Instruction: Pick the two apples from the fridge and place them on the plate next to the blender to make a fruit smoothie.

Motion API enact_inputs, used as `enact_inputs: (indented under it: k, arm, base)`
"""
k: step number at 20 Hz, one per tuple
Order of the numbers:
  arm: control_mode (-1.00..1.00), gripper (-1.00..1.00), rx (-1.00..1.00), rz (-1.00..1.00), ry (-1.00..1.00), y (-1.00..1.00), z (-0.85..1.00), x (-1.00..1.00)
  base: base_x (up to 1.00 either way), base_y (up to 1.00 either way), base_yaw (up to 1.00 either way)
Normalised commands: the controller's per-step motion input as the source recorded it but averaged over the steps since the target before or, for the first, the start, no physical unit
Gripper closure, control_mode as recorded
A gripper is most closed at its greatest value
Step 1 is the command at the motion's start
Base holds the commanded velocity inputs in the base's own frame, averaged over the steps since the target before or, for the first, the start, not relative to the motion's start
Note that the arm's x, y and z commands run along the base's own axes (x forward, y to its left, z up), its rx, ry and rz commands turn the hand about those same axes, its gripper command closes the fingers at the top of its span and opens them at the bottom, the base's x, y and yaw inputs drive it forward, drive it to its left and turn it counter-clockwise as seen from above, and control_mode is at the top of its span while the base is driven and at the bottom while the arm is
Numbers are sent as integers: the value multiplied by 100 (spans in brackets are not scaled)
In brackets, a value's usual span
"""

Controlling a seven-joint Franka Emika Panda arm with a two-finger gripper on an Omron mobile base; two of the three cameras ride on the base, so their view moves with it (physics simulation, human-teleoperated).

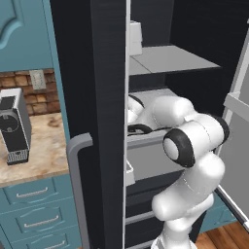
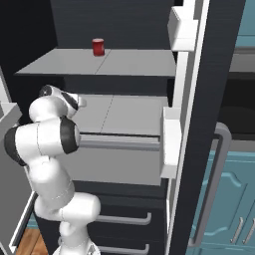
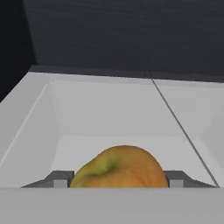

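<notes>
Inside the open fridge (image 2: 134,74), reaching over the grey drawer (image 3: 109,127) below the middle shelf, arm folded in low to get the hand down among the pale walls. Seen from the hand: yellow-orange apple (image 3: 119,168) sitting between the two dark fingertips (image 3: 59,179) of the gripper (image 3: 118,180), one tip flanking each side, so jaws about apple-wide; cannot tell whether already pressing the fruit or just straddling it. Red can (image 2: 98,47) up on the top shelf, well apart, not wanted. Coffee machine (image 1: 14,126) on the bench (image 1: 44,151) left of the fridge. Likely step: securing the first apple before lifting out
</notes>
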Motion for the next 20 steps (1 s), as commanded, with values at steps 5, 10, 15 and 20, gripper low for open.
enact_inputs:
  k: [5, 10, 15, 20]
  arm:
    - [-100, 100, 0, -2, -1, -20, 100, -100]
    - [-100, 100, 1, -7, 1, -42, 99, -100]
    - [-100, 100, 2, -5, 10, -61, 87, -100]
    - [-100, 100, 2, 0, 23, -55, 54, -100]
  base:
    - [0, 0, 0]
    - [0, 0, 0]
    - [0, 0, 0]
    - [0, 0, 0]
